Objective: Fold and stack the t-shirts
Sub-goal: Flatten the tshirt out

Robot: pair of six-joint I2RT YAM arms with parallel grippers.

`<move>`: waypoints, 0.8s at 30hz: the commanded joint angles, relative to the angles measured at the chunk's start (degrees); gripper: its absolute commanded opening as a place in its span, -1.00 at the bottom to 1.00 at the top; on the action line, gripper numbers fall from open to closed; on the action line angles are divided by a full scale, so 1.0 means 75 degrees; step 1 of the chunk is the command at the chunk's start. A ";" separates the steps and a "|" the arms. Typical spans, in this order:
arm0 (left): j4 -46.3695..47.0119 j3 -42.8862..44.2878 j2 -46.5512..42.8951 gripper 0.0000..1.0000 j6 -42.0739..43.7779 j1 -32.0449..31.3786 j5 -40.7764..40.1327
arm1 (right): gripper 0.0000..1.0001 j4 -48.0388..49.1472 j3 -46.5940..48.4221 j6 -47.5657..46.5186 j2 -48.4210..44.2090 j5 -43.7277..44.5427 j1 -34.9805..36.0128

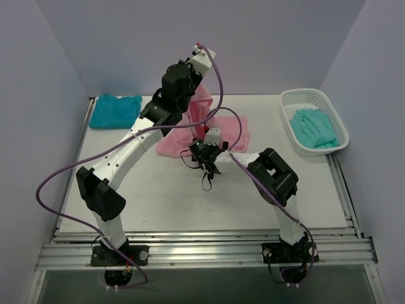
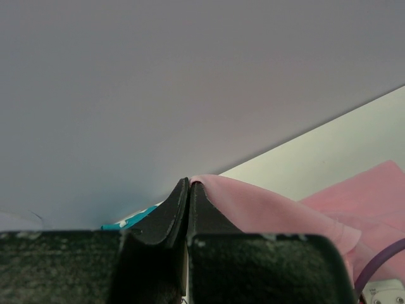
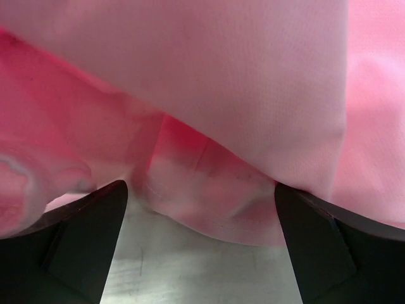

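Top external: left gripper (image 2: 189,185) raised, clamped on pink t-shirt (image 1: 171,145) — right gripper (image 3: 199,195) low, spread wide, perhaps touching it.

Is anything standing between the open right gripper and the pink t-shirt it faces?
Nothing visible does. The pink t-shirt hangs directly ahead of the right gripper, whose jaws are open, with only bare table below. The left gripper is shut on the cloth higher up.

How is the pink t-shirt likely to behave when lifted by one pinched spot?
Probably floppy: the pink t-shirt drapes in soft folds from the shut left gripper, the rest trailing on the table. Likely light, since a narrow pinch holds it up. Its wrinkled edge may shift as the open right gripper closes on it.
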 commanded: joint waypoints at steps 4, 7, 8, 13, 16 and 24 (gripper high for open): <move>0.0460 -0.0071 -0.0350 -0.95 0.0073 0.0015 -0.0044 | 0.93 0.0302 -0.0031 -0.0051 0.0147 -0.0030 -0.0569; 0.0472 -0.0071 -0.0350 -0.95 0.0097 0.0027 -0.0032 | 0.88 0.0420 -0.0020 -0.0109 0.0276 -0.0217 -0.0723; 0.0472 -0.0060 -0.0327 -0.95 0.0108 0.0039 -0.0044 | 0.85 0.0443 0.0003 -0.0121 0.0334 -0.0241 -0.0769; 0.0484 -0.0060 -0.0303 -0.95 0.0085 0.0074 -0.0021 | -0.09 0.0525 0.0004 -0.0156 0.0428 -0.0475 -0.0828; 0.0472 -0.0060 -0.0303 -0.95 0.0085 0.0074 -0.0032 | -0.73 0.0537 0.0004 -0.0156 0.0487 -0.0557 -0.0828; 0.0437 -0.0083 -0.0350 -0.95 0.0003 0.0062 -0.0056 | -1.00 0.0163 -0.0218 -0.0051 -0.0004 -0.0347 -0.0712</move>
